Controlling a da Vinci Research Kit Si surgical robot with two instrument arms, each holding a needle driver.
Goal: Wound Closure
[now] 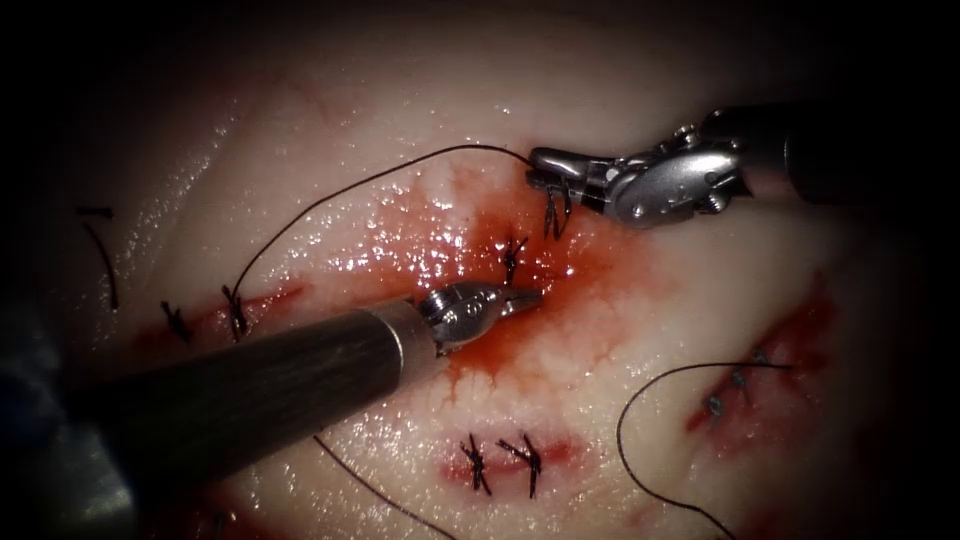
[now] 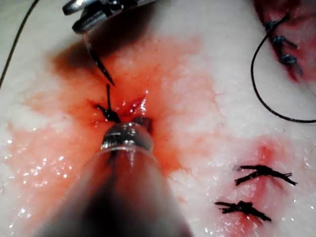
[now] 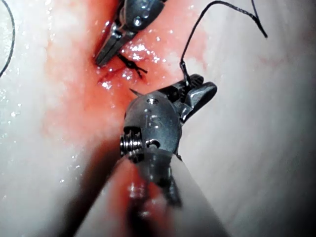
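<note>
Your right end effector [image 3: 197, 91] is clamped on the needle [image 3: 134, 92] near its thread [image 3: 197, 29] end, with the tip free above the red fluid [image 3: 94, 108]. The left end effector [image 3: 106, 54] rests shut beside a stitch [image 3: 131, 65] on the tissue [image 3: 256, 148].

1. The endoscope looks down on the tissue [image 1: 600, 330] from above and in front, far enough back to take in the red fluid [image 1: 470, 250] around the cut, older stitched cuts and both tools.
2. The left wrist camera looks along its own shaft at the left tool [image 2: 126, 136] from very close, facing the knotted stitch [image 2: 107, 112] just beyond it.
3. The right wrist camera looks along its shaft at the right tool [image 3: 195, 91], equally near.
4. All three views share that stitch [image 1: 513, 255] and the wet red patch; each wrist view also catches the other arm's tool.
</note>
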